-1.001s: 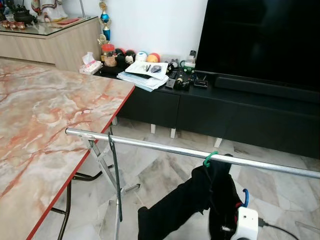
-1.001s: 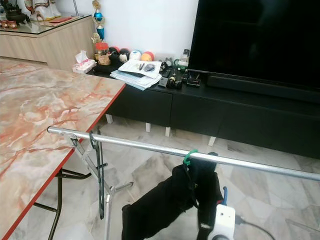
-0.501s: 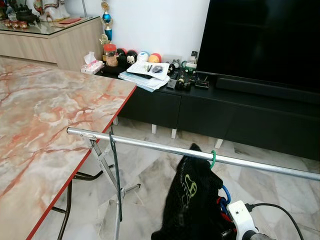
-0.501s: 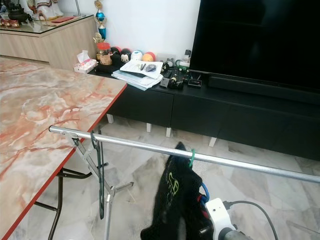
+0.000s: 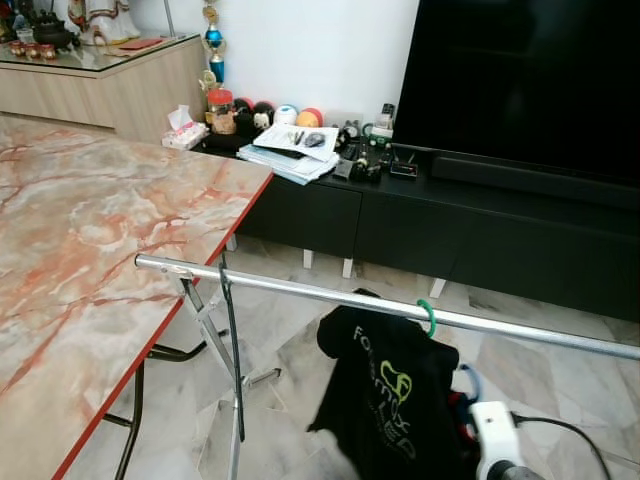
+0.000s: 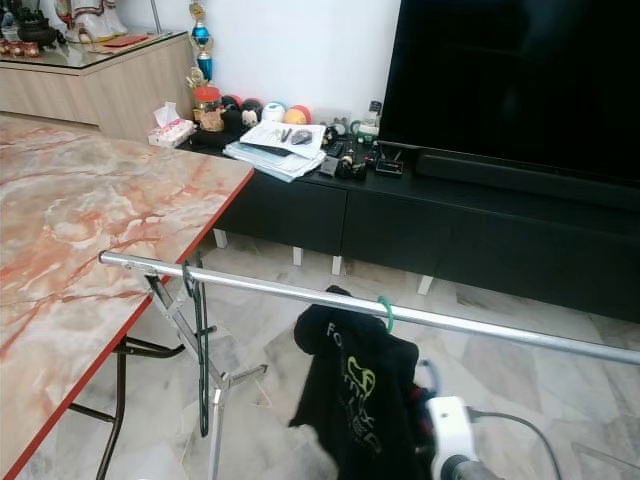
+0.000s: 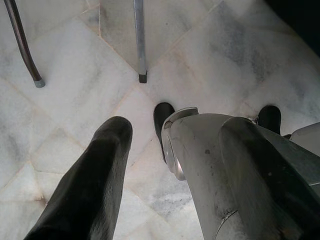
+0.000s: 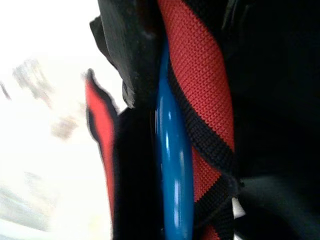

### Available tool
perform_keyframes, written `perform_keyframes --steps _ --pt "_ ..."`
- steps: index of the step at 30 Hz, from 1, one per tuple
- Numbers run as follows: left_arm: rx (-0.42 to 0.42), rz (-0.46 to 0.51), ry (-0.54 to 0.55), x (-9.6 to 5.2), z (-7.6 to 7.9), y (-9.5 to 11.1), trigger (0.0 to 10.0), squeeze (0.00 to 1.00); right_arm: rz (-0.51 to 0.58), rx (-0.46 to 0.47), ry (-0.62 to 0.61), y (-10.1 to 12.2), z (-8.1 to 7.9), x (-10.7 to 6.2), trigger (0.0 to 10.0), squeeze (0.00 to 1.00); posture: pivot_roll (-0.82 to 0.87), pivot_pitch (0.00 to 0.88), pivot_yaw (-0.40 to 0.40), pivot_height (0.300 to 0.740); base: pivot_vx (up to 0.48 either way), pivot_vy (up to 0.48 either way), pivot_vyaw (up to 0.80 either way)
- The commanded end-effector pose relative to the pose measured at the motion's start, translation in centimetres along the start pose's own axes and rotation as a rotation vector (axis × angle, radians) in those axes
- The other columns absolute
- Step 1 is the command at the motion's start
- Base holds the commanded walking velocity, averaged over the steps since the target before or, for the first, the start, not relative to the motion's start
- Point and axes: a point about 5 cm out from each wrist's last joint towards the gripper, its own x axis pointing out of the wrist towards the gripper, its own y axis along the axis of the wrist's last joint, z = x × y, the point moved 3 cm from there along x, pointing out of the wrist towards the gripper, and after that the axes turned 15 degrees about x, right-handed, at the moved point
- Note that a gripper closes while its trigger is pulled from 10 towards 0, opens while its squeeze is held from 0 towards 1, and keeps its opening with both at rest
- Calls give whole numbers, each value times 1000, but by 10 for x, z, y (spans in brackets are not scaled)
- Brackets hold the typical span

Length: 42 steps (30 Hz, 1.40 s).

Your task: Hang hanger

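Right tool (image 8: 150,150), raised below rail (image 5: 300,291), pinches blue hanger (image 8: 172,150) inside shirt (image 5: 395,400)

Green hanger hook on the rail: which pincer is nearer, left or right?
Right. The right pincer is at the black shirt hanging from the green hanger hook. The left pincer hangs low over the floor.
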Motion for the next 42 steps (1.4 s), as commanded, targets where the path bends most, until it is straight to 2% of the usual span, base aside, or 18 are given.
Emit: perform_keyframes --steps 1,2,3,4,5,6,11,15,19,23,32,37,42 --pt "13 -34 -26 -1 8 -10 10000 0 37 95 -37 3 0 1 0 0 153 0 -34 740 0 0 0" --pt "12 -34 -25 -1 8 -10 10000 0 36 111 -40 2 -3 1 0 0 153 0 -34 740 0 0 0" --pt "13 -36 -21 -2 8 -10 10000 0 30 93 -31 -2 -9 2 2706 0 151 0 -32 740 0 0 0" --pt "12 -37 -18 -2 7 -11 10000 0 25 71 -20 -5 -16 3 8824 0 151 0 -31 740 0 0 0" --pt "18 -41 -18 -2 7 -11 10000 0 18 53 5 -8 -24 3 10000 0 152 0 -28 740 0 0 0" --pt "25 -44 -19 -2 7 -12 10000 0 32 41 26 -9 -34 4 10000 0 153 0 -26 740 0 0 0" --pt "22 -46 -19 -3 8 -14 10000 0 87 90 20 0 -40 6 10000 0 153 0 -21 740 0 0 0" --pt "21 -47 -27 -3 9 -15 10000 0 161 125 22 17 -44 6 10000 0 143 0 -6 740 0 0 0" --pt "18 -49 -28 -3 10 -17 10000 0 197 125 4 25 -43 6 10000 0 140 0 0 740 0 0 0" --pt "22 -54 -33 -4 11 -19 10000 0 238 165 -45 29 -37 5 10000 0 135 0 9 740 0 0 0" --pt "17 -49 -36 -5 11 -20 10000 0 282 172 -29 32 -42 4 10000 0 136 0 12 740 0 0 0" --pt "11 -44 -27 -5 11 -21 10000 0 305 141 -87 37 -34 3 10000 0 132 0 7 740 -247 0 0" --pt "2 -46 -23 -5 11 -22 10000 0 315 151 -95 41 -30 3 10000 0 133 0 2 740 -287 0 0"
